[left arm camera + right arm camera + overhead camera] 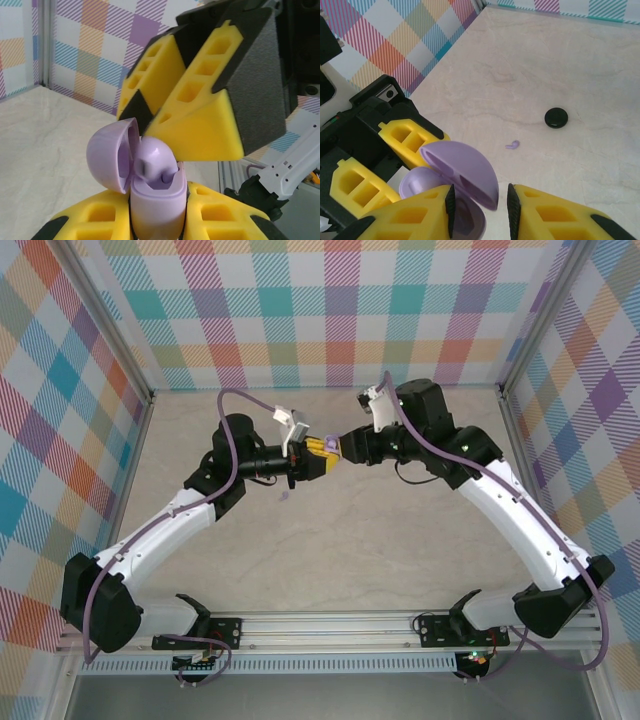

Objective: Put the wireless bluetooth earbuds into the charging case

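The lilac charging case (157, 202) is held upright in mid-air, my left gripper (159, 212) shut on its body. Its lid (107, 160) is swung open to the left. A lilac earbud (152, 162) sits partly in the case's well, right under the yellow fingertips (200, 125) of my right gripper (480, 200). That gripper's jaws stand slightly apart over the open lid (465, 167), with nothing visibly between the pads. From above, both grippers meet at the case (328, 443) over the table's middle. A second lilac earbud (513, 145) lies loose on the table.
A black round puck-like case (556, 118) rests on the marble table (560, 60) beyond the loose earbud (285, 496). Checkered walls and a metal frame enclose the table on three sides. Both arms reach inward from the near rail.
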